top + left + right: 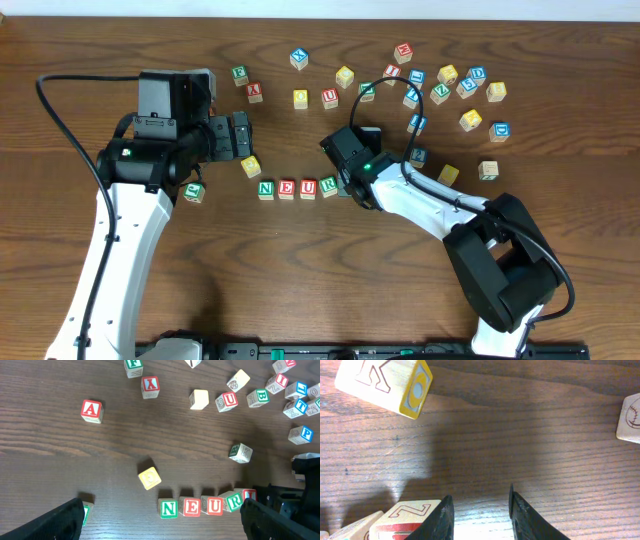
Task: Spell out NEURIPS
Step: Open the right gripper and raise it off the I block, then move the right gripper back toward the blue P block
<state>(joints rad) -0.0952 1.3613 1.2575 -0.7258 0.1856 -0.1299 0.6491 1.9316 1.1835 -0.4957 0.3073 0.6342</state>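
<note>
Near the desk's (100, 45) middle, four cubes stand in a row: N (266, 188), E (287, 188), U (308, 187), R (329, 186). At 3 o'clock of R sits a red-edged cube (248, 494), its letter hidden. Over it is the right gripper (480, 499), slightly spread around nothing. The left gripper (245, 135) is spread wide and empty. Two or three letters seem left, the P (301, 434) among the loose cubes (447, 74) at 1 o'clock.
</note>
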